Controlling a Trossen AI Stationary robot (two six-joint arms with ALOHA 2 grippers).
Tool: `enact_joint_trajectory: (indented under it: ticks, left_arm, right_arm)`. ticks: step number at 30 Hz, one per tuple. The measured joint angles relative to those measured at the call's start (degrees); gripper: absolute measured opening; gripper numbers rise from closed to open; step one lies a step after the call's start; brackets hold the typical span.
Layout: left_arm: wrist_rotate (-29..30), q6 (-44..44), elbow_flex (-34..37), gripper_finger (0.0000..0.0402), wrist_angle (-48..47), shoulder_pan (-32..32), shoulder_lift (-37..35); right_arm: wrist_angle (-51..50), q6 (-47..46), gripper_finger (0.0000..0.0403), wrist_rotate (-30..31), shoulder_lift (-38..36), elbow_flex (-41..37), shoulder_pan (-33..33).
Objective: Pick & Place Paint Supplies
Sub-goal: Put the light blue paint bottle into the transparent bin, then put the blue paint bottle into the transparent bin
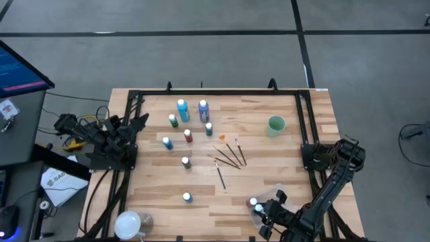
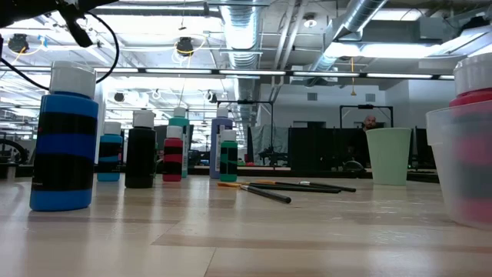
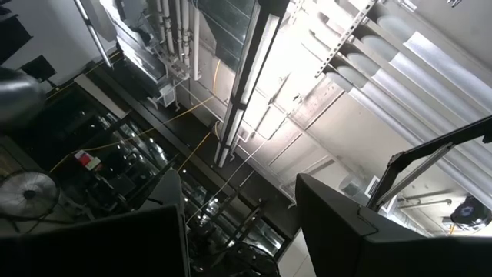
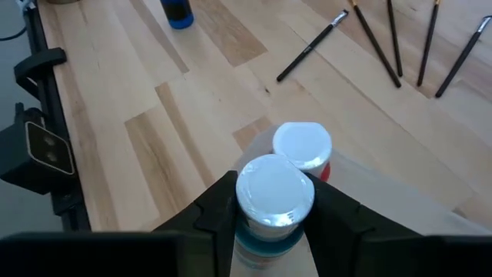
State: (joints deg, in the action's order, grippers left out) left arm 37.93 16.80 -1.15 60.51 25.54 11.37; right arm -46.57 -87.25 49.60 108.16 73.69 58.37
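Several small paint bottles [image 1: 188, 136] stand upright on the wooden table's middle left, and one blue bottle [image 1: 187, 197] stands alone nearer the front. Several dark-handled paintbrushes [image 1: 228, 154] lie flat beside them. At the near right, my right gripper [image 4: 275, 223] is opening around a teal bottle with a white cap [image 4: 275, 192]. That bottle is over the clear tub [image 1: 281, 193], next to a red bottle with a white cap [image 4: 302, 145] standing in the tub. My left gripper [image 3: 238, 246] waits at the table's left edge, tilted upward and open. My right gripper is around the teal bottle just under its white cap [image 4: 265, 235], one finger [image 4: 219, 211] on each side. The fingers slant down from the table's right side. The bottle stands upright beside the red bottle. I cannot tell whether its base rests on the tub's floor.
A pale green cup [image 1: 276, 124] stands at the far right of the table. A white round object [image 1: 127, 222] sits at the near left corner. A black frame [image 1: 215, 92] runs along the table's edges. Bare wood lies between the brushes and the tub.
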Motion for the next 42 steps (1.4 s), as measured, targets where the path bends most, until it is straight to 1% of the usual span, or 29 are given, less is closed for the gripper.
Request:
enact_joint_trajectory:
  ticks: [6, 14, 24, 28, 32, 36, 40, 42]
  left_arm:
    - [0.20, 0.00, -0.02, 0.0132, -0.01, 0.00, -0.01]
    - [0.20, 0.00, 0.00, 0.0132, -0.02, 0.00, -0.01]
    - [0.20, 0.00, -0.02, 0.0132, 0.00, -0.01, -0.01]
    - [0.20, 0.00, -0.02, 0.0132, 0.00, 0.00, -0.01]
    - [0.20, 0.00, -0.01, 0.0132, 0.00, -0.01, -0.01]
    - [0.20, -0.39, -0.01, 0.0132, 0.00, 0.00, 0.00]
    - [0.19, -1.40, -0.02, 0.0132, -0.01, 0.00, 0.00]
    - [0.20, -1.42, 0.00, 0.0132, 0.00, 0.00, 0.00]
  right_arm:
    - [0.10, 0.41, 0.0123, -0.02, 0.00, 0.00, 0.00]
    - [0.13, 0.79, 0.0153, -0.63, 0.00, 0.00, -0.83]
    - [0.55, 0.77, 0.0172, -1.73, 0.00, 0.04, -1.62]
    - [0.67, 0.77, 0.0187, -1.79, -0.61, 0.04, -1.88]
    - [0.28, 1.56, 0.0216, -1.77, -3.45, 0.04, -1.92]
    - [0.33, 6.75, 0.0246, -1.77, -8.16, 0.04, -2.26]
    - [0.58, 12.59, 0.0255, -1.77, -13.38, 0.04, -4.07]
    - [1.38, 17.24, 0.0255, -1.75, -15.62, 0.06, -5.66]
